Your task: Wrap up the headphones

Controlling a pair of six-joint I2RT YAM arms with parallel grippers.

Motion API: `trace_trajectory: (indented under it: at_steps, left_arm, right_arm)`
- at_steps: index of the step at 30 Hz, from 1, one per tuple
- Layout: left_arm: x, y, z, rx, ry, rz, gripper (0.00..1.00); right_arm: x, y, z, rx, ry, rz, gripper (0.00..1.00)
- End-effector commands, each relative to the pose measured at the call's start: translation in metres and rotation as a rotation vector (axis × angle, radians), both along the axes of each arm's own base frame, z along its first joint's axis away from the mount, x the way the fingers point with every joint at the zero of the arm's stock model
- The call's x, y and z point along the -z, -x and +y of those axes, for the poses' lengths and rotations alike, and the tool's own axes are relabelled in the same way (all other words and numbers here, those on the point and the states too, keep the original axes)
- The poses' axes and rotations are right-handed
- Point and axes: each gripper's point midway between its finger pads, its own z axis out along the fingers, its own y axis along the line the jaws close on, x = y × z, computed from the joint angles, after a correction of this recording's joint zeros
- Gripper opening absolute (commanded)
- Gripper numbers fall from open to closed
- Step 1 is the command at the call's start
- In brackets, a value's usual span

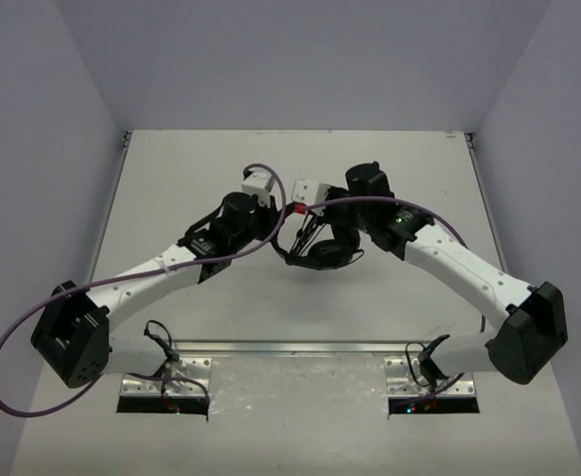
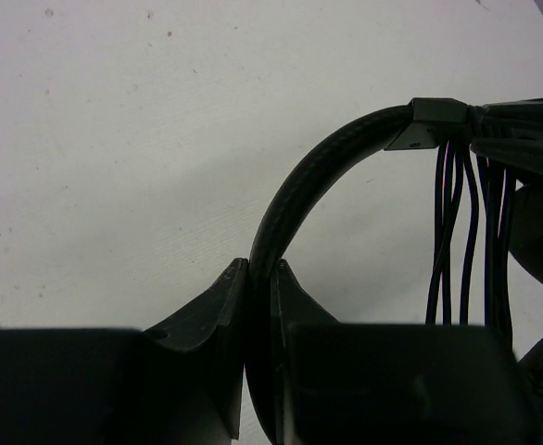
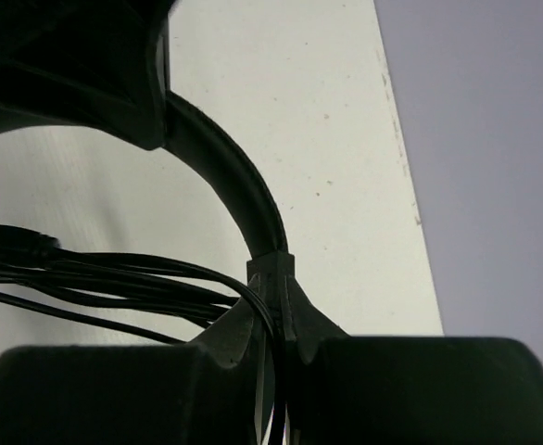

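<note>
The black headphones (image 1: 326, 254) hang between my two grippers above the table's middle. My left gripper (image 1: 283, 212) is shut on the arched headband (image 2: 295, 190); in the left wrist view its jaws (image 2: 260, 271) pinch the band edge-on. My right gripper (image 1: 320, 214) is shut on the headband's end piece (image 3: 271, 267), and a cable strand runs down between its jaws (image 3: 273, 298). Several loops of the thin black cable (image 2: 457, 232) hang from the band near the right gripper, and they also show in the right wrist view (image 3: 114, 278). An earcup (image 2: 540, 232) shows at the right edge.
The white table (image 1: 172, 178) has grey walls at the back and on both sides. A purple robot cable (image 1: 13, 347) loops off the left arm, and another (image 1: 439, 223) runs along the right arm. The arm bases (image 1: 162, 382) stand at the near edge.
</note>
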Motion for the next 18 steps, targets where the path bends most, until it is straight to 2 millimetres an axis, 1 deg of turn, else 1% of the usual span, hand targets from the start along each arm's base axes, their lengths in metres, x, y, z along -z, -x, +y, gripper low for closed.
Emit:
trace_trajectory:
  at_steps: [1,3,4,5,6,7,8,11,12,13,15,16,17,18]
  left_arm:
    - [-0.017,0.021,-0.001,0.051,0.021,0.031,0.00]
    - [-0.024,0.021,0.002,0.030,0.031,0.033,0.00]
    - [-0.021,0.021,0.006,0.008,0.013,0.049,0.00]
    - [-0.022,0.021,0.008,-0.002,0.005,0.052,0.00]
    - [-0.027,0.019,0.010,-0.015,0.004,0.046,0.00]
    - [-0.025,0.017,0.016,-0.042,-0.017,0.050,0.00]
    - [-0.027,0.016,0.018,-0.054,-0.024,0.050,0.00]
    - [-0.037,0.013,0.020,-0.063,-0.029,0.029,0.00]
    - [-0.042,0.011,0.020,-0.066,-0.025,0.019,0.00]
    - [-0.044,0.011,0.021,-0.063,-0.034,0.010,0.00]
    - [-0.049,0.006,0.023,-0.069,-0.034,-0.003,0.00]
    - [-0.054,0.006,0.021,-0.040,-0.033,-0.017,0.00]
    - [-0.058,0.002,0.024,-0.040,-0.028,-0.029,0.01]
    - [-0.063,0.001,0.022,-0.011,-0.018,-0.045,0.00]
  right_arm:
    - [-0.048,-0.035,-0.019,0.104,-0.118,-0.077,0.08]
    - [-0.040,-0.034,-0.016,0.095,-0.123,-0.029,0.08]
    - [-0.033,-0.034,-0.011,0.084,-0.124,-0.005,0.08]
    - [-0.029,-0.035,-0.011,0.088,-0.123,0.005,0.09]
    - [-0.029,-0.037,-0.010,0.098,-0.134,0.003,0.17]
    - [-0.026,-0.040,-0.012,0.109,-0.139,0.005,0.20]
    - [-0.020,-0.040,-0.012,0.112,-0.139,0.022,0.19]
    - [-0.013,-0.045,-0.017,0.137,-0.170,0.058,0.19]
    - [-0.014,-0.047,-0.017,0.134,-0.192,0.064,0.19]
    - [-0.012,-0.050,-0.022,0.149,-0.205,0.072,0.19]
    - [-0.011,-0.051,-0.023,0.157,-0.248,0.098,0.17]
    - [-0.012,-0.054,-0.027,0.167,-0.263,0.104,0.16]
    - [-0.012,-0.055,-0.027,0.171,-0.276,0.110,0.16]
    - [-0.009,-0.059,-0.029,0.185,-0.275,0.115,0.16]
